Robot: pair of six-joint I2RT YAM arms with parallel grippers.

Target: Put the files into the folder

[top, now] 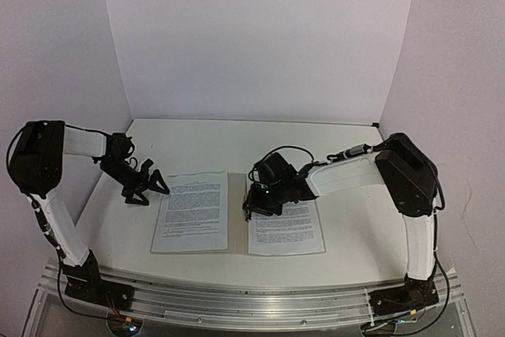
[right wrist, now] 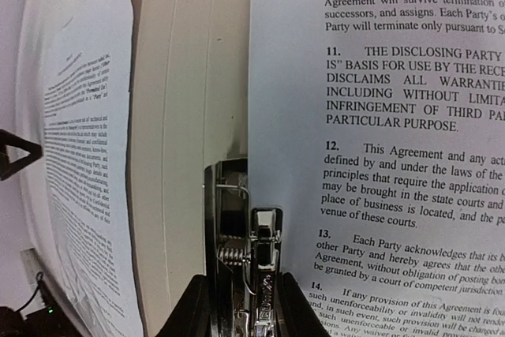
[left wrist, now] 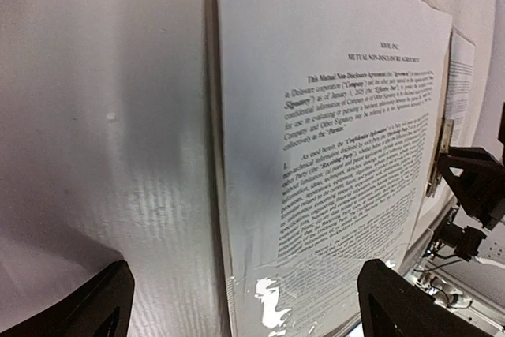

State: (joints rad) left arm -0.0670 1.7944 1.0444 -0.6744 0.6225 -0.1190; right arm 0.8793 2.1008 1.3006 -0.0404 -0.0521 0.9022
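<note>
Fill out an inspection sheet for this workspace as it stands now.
Surface: white table, bare apart from the job's things.
Job's things: folder lies open; left sheet and right sheet lie on its two halves; metal clip sits at the right sheet's inner edge.
Clutter: nothing seen.
Grippers: left gripper open, beside the left sheet, holding nothing; right gripper closed on the metal clip.
Cables: black cable loops behind the right gripper; wires trail by the bases.
Surroundings: plain white walls; metal rail along the near edge.
</note>
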